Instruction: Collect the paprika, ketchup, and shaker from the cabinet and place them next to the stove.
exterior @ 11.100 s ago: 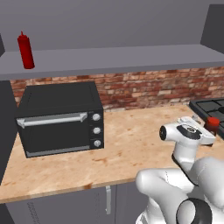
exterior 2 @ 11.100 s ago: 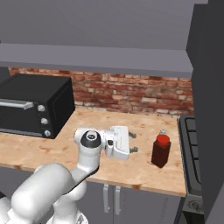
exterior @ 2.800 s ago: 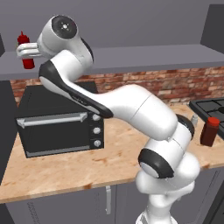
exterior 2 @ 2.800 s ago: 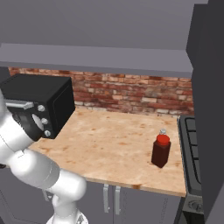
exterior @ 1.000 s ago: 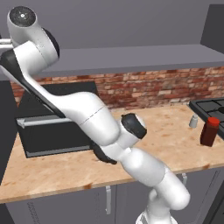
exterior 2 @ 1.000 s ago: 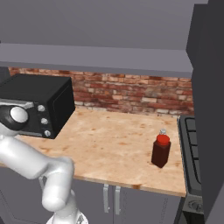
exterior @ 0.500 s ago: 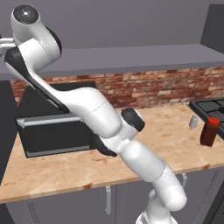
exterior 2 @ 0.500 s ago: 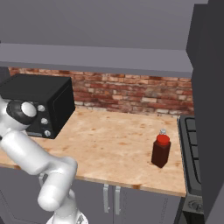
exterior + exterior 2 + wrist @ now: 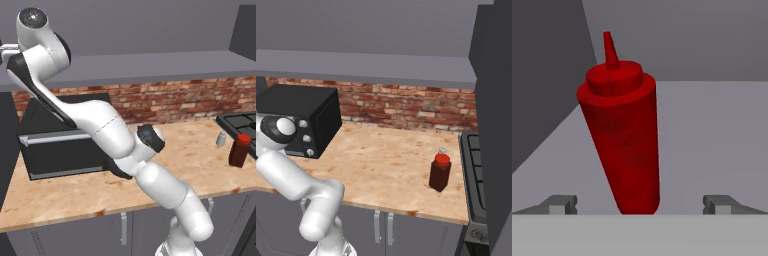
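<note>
Between the two dark fingertips [image 9: 562, 204] low in the hand view stands the ketchup [image 9: 624, 137], jaws spread wide on either side of it, neither tip touching it as far as I can tell. Bottle reads tilted in that view, nozzle up-left, but the camera rolls with the hand, so true lean unclear; its base is cut off at the bottom. It sits on the grey floor of the cabinet [image 9: 712, 130], with a dark side panel to its left. From the left base view, the arm reaches up and left to the shelf; the hand is cut off at the frame's left edge, so jaws and bottle are hidden there. Below, on the desk [image 9: 75, 192], a black toaster oven [image 9: 60, 150] is partly covered by the arm. Far right, the paprika [image 9: 239, 150] and shaker [image 9: 220, 139] stand near each other beside the stove [image 9: 240, 122]. From the right base view, the paprika [image 9: 439, 172] hides nearly all of the shaker.
</note>
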